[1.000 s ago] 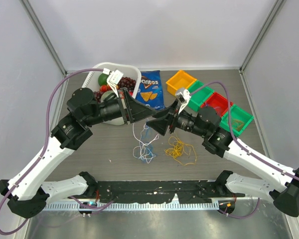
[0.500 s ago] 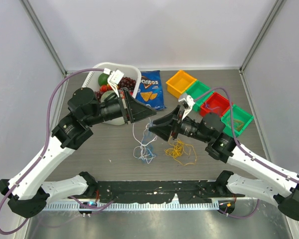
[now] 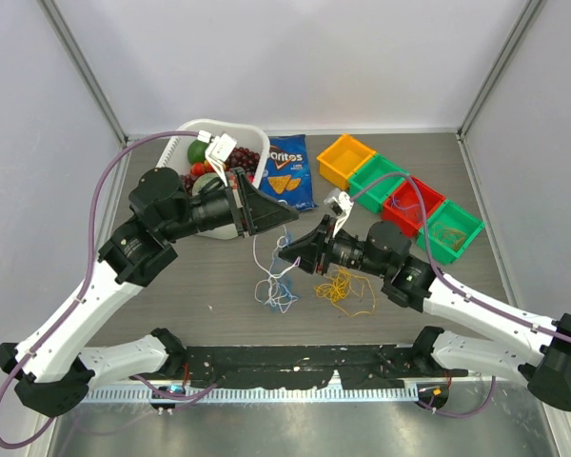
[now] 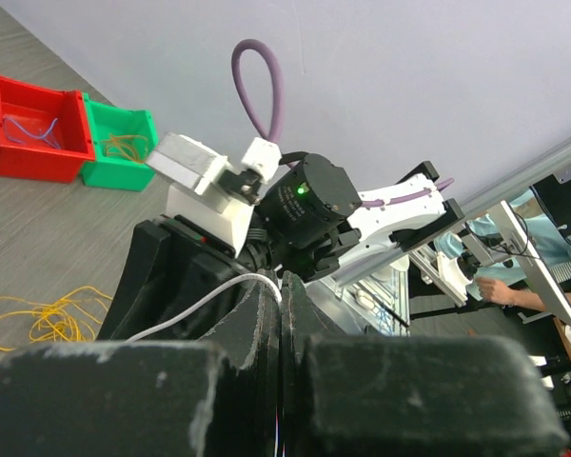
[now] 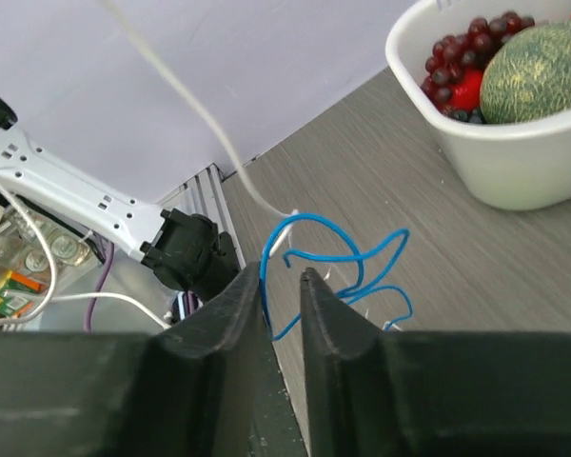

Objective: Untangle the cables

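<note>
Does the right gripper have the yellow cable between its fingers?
No, the right gripper straddles a blue cable loop, while the yellow cable lies apart on the table.

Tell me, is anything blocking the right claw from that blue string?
Nothing visible. The blue cable loops right at the mouth of the open right gripper; the white cable, pinched by the left gripper, just passes alongside.

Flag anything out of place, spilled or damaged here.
Nothing spilled or damaged. The yellow cable lies loose on the table, apart from the blue-and-white tangle; the left gripper pinches the white cable. Basket and bins sit upright.
</note>
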Action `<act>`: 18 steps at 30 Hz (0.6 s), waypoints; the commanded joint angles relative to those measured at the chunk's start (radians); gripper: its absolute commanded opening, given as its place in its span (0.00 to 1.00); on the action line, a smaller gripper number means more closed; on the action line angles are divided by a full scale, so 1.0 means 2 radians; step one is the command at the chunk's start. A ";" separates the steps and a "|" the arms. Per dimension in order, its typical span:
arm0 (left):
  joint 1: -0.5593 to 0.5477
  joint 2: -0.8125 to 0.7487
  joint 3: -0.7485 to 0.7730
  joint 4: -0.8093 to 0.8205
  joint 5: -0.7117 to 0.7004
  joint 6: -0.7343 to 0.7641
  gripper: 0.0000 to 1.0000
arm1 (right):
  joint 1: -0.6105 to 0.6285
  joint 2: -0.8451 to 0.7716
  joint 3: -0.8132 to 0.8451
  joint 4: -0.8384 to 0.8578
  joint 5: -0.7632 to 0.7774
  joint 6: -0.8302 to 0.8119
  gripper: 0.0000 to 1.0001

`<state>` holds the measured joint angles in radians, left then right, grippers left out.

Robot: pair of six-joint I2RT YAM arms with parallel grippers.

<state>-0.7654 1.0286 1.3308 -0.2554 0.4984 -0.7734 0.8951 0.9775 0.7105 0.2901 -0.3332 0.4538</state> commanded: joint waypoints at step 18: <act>0.000 -0.036 0.120 -0.077 -0.084 0.085 0.00 | 0.000 -0.035 -0.183 -0.084 0.327 0.066 0.01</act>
<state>-0.7654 0.9802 1.4967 -0.4255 0.3531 -0.6353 0.8978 0.8684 0.3519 0.2062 0.1097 0.5385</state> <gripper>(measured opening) 0.023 0.036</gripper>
